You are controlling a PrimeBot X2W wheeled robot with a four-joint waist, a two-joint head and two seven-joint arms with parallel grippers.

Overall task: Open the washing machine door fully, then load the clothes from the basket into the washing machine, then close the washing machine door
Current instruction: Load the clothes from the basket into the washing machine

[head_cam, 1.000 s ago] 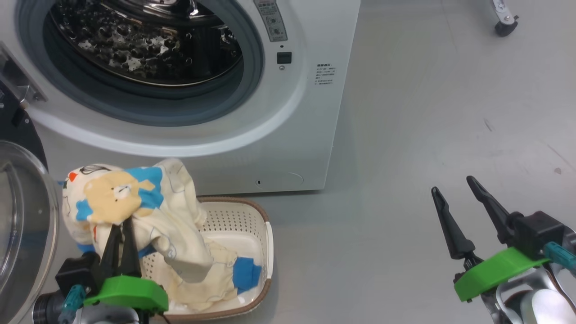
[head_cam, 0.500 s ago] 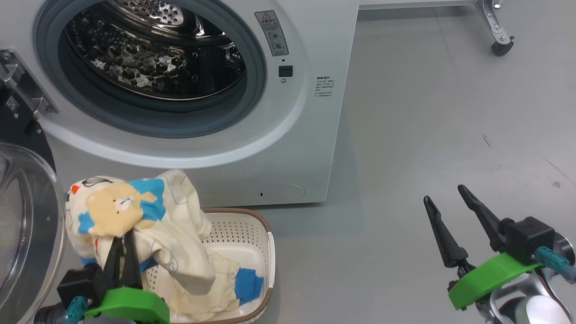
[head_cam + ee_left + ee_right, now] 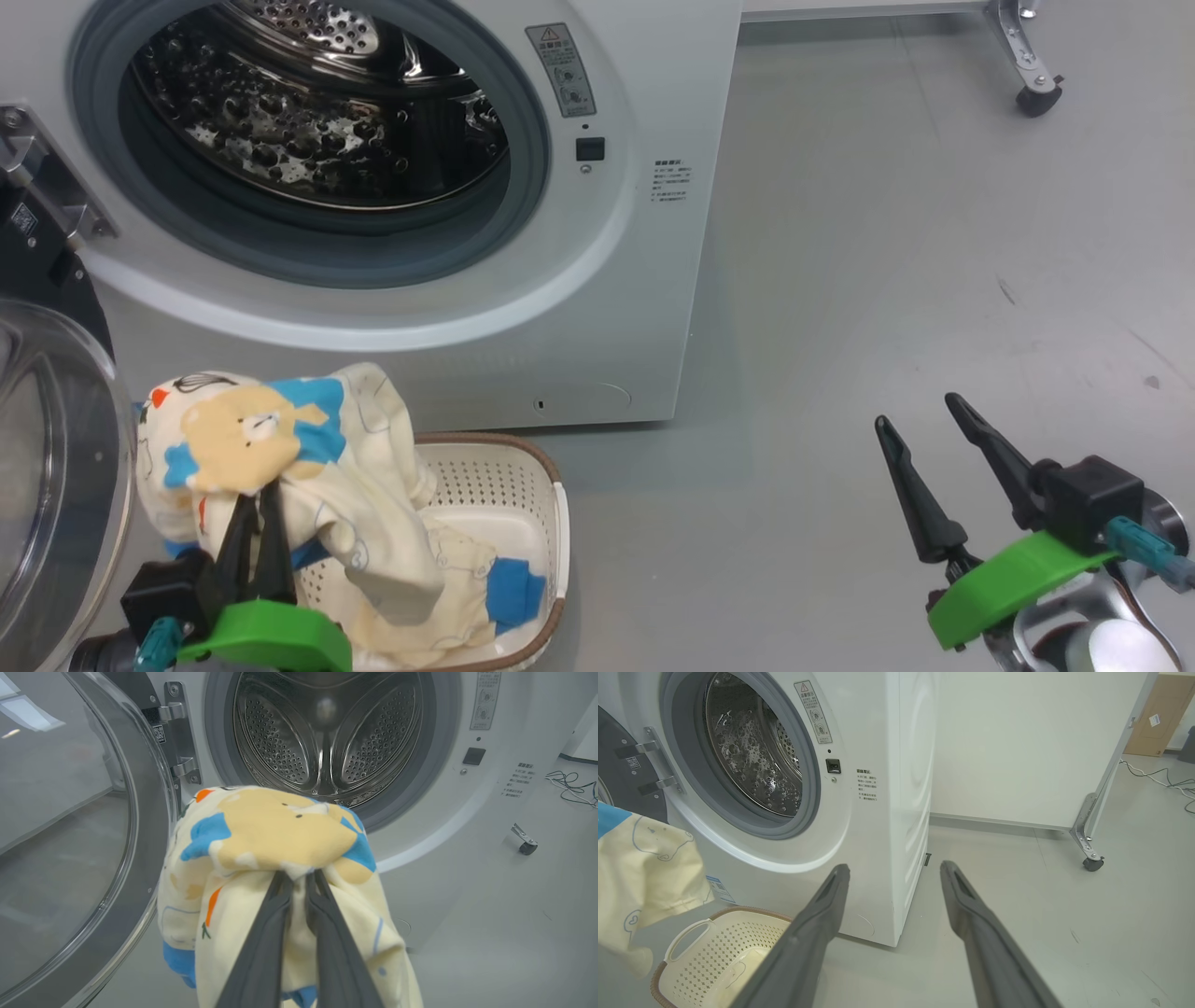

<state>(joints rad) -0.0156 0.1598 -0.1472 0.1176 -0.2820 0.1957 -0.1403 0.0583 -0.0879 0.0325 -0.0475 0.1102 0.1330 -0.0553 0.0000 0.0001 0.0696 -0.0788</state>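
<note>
Over the last second the washing machine (image 3: 644, 280) has slid down the head view, baring more drum (image 3: 308, 140) at the upper left. That is the camera moving, not the things, and the door (image 3: 56, 485) stands wide at the lower left. Over the basket (image 3: 495, 441) the bear-print garment (image 3: 308, 448) has barely shifted, pinched in the closed left gripper (image 3: 261, 495), so the carry to the drum seems yet to start. The right gripper (image 3: 917, 411) waits spread and empty, lower right.

Grey floor (image 3: 887, 233) under washing machine (image 3: 616, 308) and basket (image 3: 558, 509)
</note>
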